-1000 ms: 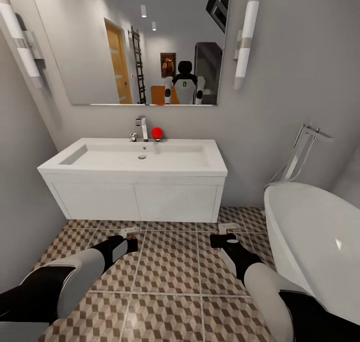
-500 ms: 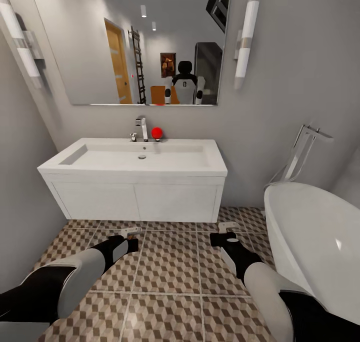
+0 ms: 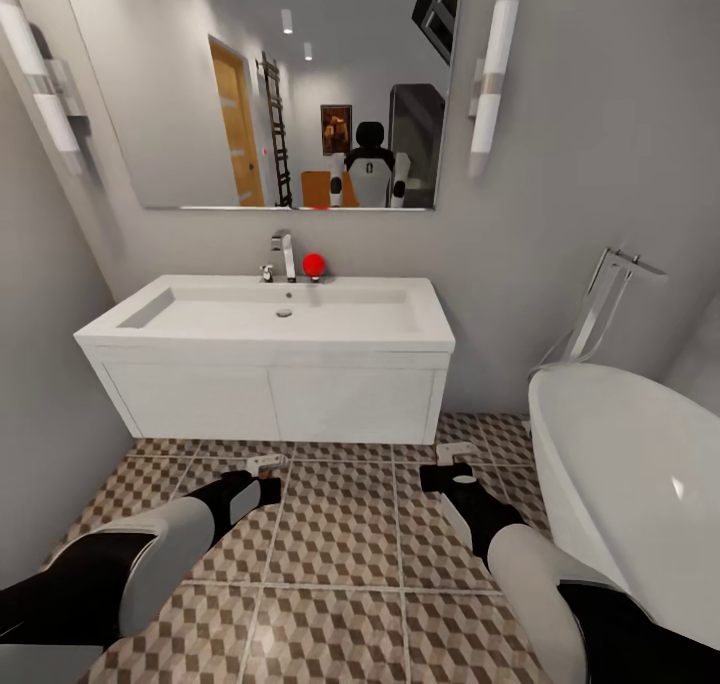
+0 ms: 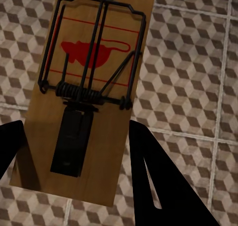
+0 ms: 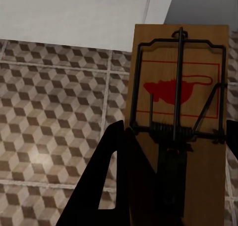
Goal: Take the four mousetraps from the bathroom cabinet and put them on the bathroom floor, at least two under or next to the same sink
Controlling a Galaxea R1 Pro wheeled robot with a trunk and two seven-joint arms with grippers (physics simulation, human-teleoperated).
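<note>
Placement is what you are doing: left pincer point(image 3: 262, 461) pinching one mousetrap point(image 4: 84, 94), right pincer point(image 3: 458, 454) pinching another mousetrap point(image 5: 178, 122), both at 12 o'clock before the sink point(image 3: 265, 349); lower them onto the bathroom floor point(image 3: 340, 524), then release.

Sink: white boxy wall-hung sink point(image 3: 265, 349) hanging over cube-patterned tiled floor point(image 3: 340, 554).
Bathtub: white oval bathtub point(image 3: 630, 484) sitting right of sink.
Mirror: rectangular wall mirror point(image 3: 180, 84) hanging above sink.
</note>
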